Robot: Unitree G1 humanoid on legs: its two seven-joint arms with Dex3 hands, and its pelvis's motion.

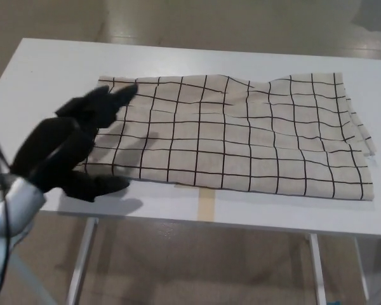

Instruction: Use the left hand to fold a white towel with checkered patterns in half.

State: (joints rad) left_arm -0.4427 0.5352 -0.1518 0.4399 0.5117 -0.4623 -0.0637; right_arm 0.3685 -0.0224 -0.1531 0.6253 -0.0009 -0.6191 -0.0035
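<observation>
White tabletop [44,82], plain, on pale metal legs [81,257]; strip of tan tape [206,204] at near edge, part tucked under cloth.

Cream-white towel [241,133] with thin black grid lines: spread flat on tabletop, long side running left to right, near hem close to table's front edge. Slight ripple along far edge around the middle. Extra layer edges peeking out at right end, so apparently already doubled there. Left end partly covered by robot's hand.

Black left hand [76,143]: entering from lower left on a silver-grey forearm [9,213], spread open, holding nothing. Two thick fingers [111,100] stretched forward over towel's far-left corner area. Thumb [105,185] held apart, low, at towel's near-left corner by front hem. Whether fingers press cloth or hover just above: cannot tell. Shadow of hand cast on towel and on tabletop beneath thumb.

Right hand: out of view.

Beige glossy floor [197,267] beyond and beneath table.
</observation>
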